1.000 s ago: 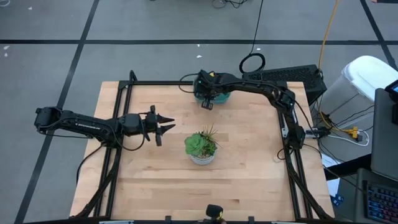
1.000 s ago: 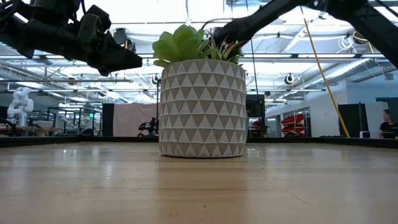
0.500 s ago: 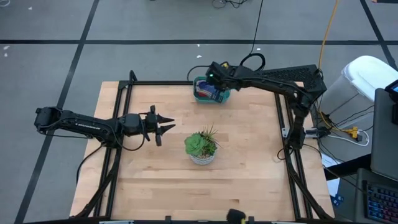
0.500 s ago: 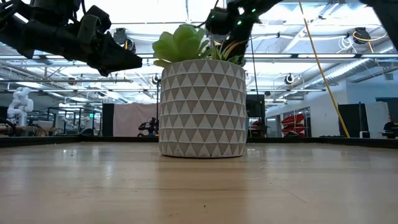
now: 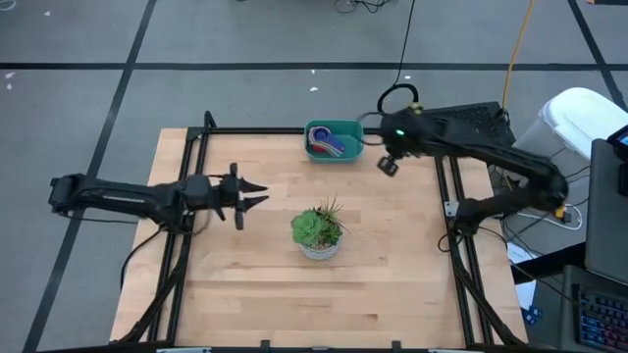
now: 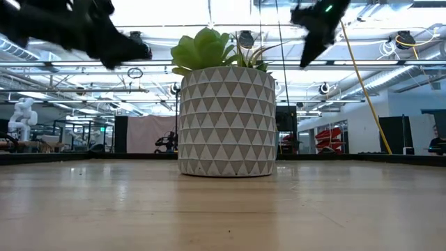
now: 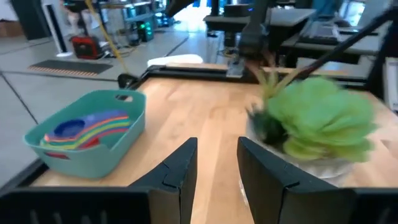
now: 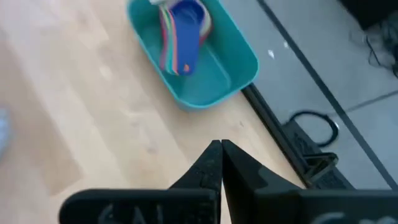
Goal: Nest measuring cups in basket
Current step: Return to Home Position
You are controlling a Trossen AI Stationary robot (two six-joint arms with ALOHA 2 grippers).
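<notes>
Cups [image 5: 329, 146] in basket [image 5: 356, 136], right hand [image 5: 388, 165] now clear

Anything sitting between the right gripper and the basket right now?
No. In the high view, only bare table separates the shut right gripper from the basket holding the measuring cups; the right wrist view agrees.

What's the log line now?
cups: nested in basket | right end effector: shut, beside basket | left end effector: open, left of plant
</notes>
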